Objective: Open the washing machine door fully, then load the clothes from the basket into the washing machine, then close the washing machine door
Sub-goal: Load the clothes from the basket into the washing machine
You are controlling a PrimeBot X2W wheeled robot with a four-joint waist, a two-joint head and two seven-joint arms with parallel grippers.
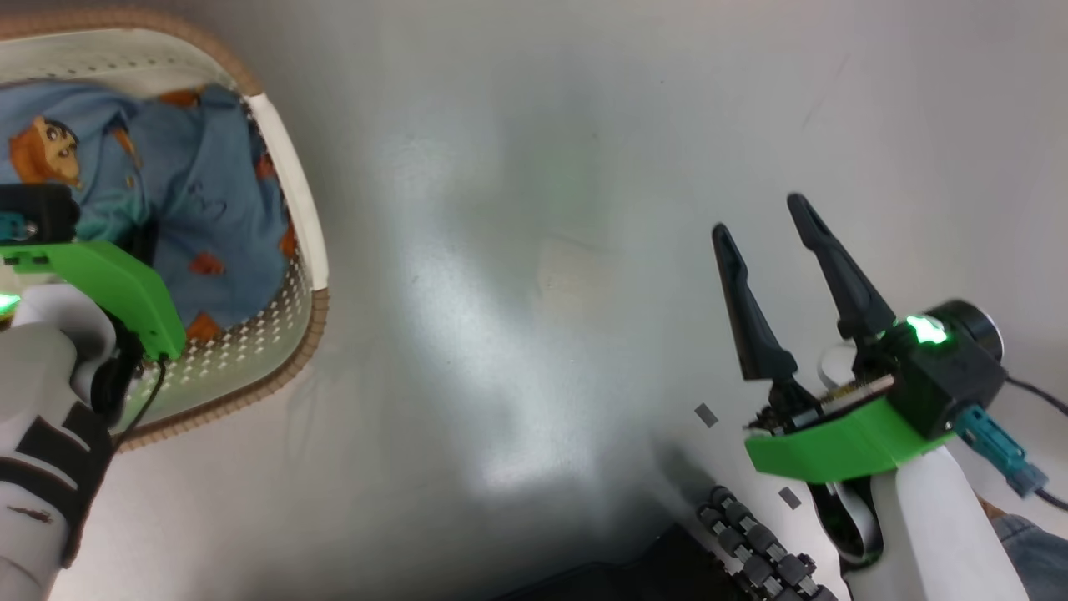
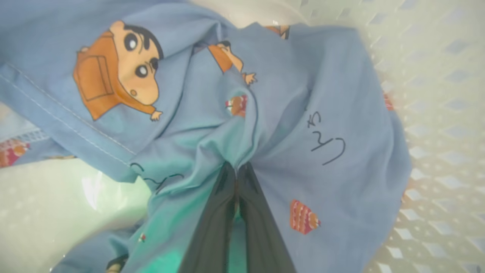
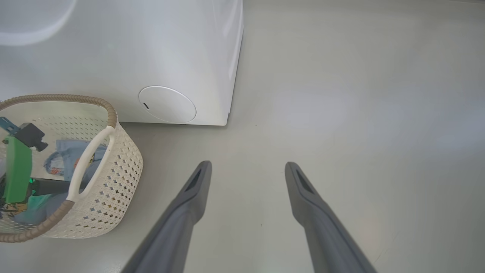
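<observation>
The left claw (image 2: 237, 168) is down inside the basket (image 2: 435, 113), its two dark fingers pressed together on a gathered fold of the clothes (image 2: 303, 94), so that the light blue cloth puckers into creases right at the tips. The fabric, printed with orange-brown cartoon figures and small cakes, lies bunched inside the basket and up against its perforated cream wall, and a bare patch of the pale inner surface shows to the left of the cloth. In the head view the basket sits on the floor (image 1: 542, 334) at the far left, with the left arm's green wrist bracket (image 1: 125, 288) over its near part and a white handle (image 1: 292, 209) on its right side. The right claw (image 1: 758, 215) hangs above bare floor well to the right of the basket, fingers spread wide and holding nothing. In the right wrist view the washing machine (image 3: 151, 57) stands just beyond the basket, its white front bearing a round cover (image 3: 167, 104) low near its right corner
</observation>
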